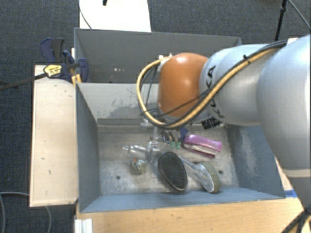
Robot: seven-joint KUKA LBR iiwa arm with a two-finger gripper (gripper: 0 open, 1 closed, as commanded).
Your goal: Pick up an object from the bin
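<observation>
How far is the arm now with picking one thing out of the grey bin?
Done: the gripper is down inside the bin, near its floor's middle. In hand: it hangs beside a clear object and a black oval brush; whether it holds anything, I cannot tell. Left: grasping and lifting; the pink object lies on the floor.

The end effector [153, 148] is shown low in the grey bin [87, 144], just beside a black oval brush [173, 172] and a purple object [203, 143].
</observation>
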